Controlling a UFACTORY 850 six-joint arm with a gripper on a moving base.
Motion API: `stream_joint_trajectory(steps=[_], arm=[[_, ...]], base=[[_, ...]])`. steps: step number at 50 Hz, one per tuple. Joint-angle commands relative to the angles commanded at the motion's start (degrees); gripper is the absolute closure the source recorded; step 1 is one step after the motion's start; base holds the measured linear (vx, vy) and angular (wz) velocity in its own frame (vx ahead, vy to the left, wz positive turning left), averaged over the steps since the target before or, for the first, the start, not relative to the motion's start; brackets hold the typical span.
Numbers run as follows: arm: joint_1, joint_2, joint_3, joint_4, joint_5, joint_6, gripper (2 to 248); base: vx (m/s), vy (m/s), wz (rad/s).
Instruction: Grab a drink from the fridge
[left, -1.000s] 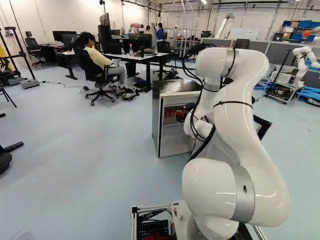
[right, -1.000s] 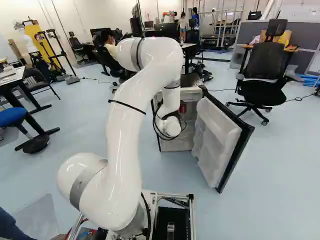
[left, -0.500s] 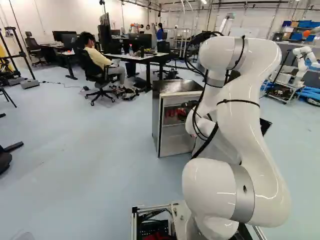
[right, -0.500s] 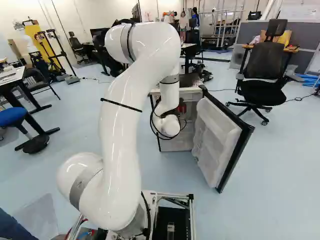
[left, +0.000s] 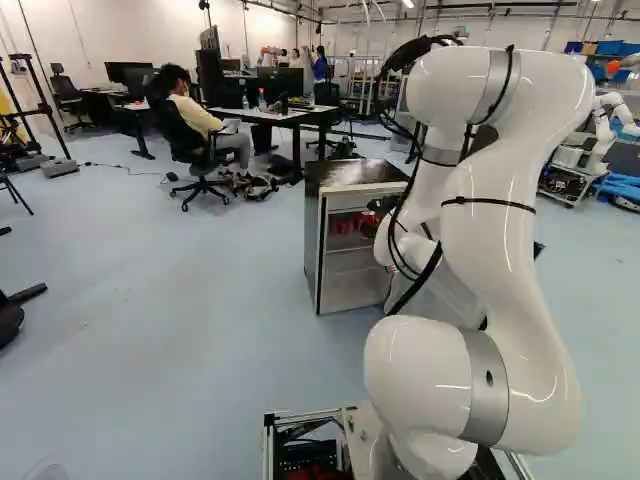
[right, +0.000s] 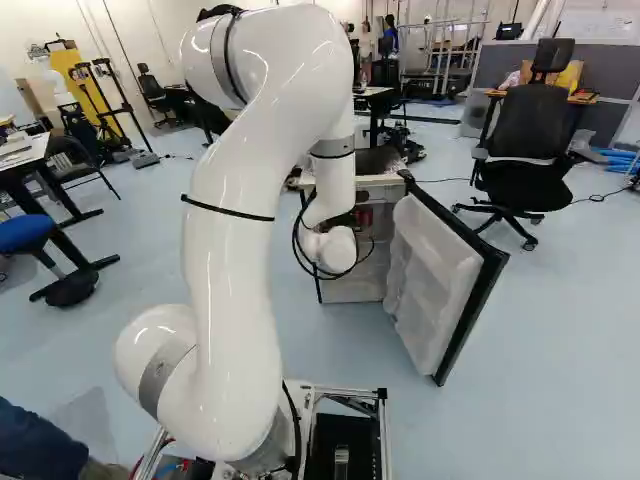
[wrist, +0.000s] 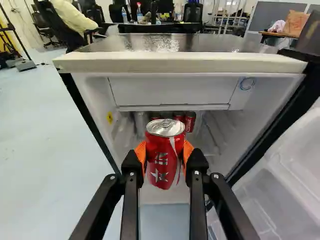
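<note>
At twelve o'clock from the base (right: 383, 430), the end effector (wrist: 164, 154) squeezes a red soda can (wrist: 162, 162) that looks just outside the open fridge (wrist: 180, 62), with more cans (wrist: 190, 121) inside, so the grabbing seems done and only backing away with it seems left.

Can see, in right base view, one blk office chair (right: 531, 133) at R side, also one blue stool (right: 24, 230) at L side. In left base view, can see tabletop (left: 295, 116) w/ bottles (left: 262, 101) on it.
</note>
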Motion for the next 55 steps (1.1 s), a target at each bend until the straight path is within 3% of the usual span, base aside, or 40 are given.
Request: stream_joint_trajectory(steps=[20, 55], arm=[[1.11, 4.83, 3.23, 4.31, -0.30, 0.00, 156], [5.48, 12.62, 7.45, 11.62, -5.53, 0.00, 156]], base=[[0.000, 0.000, 0.000], [0.000, 0.000, 0.000]])
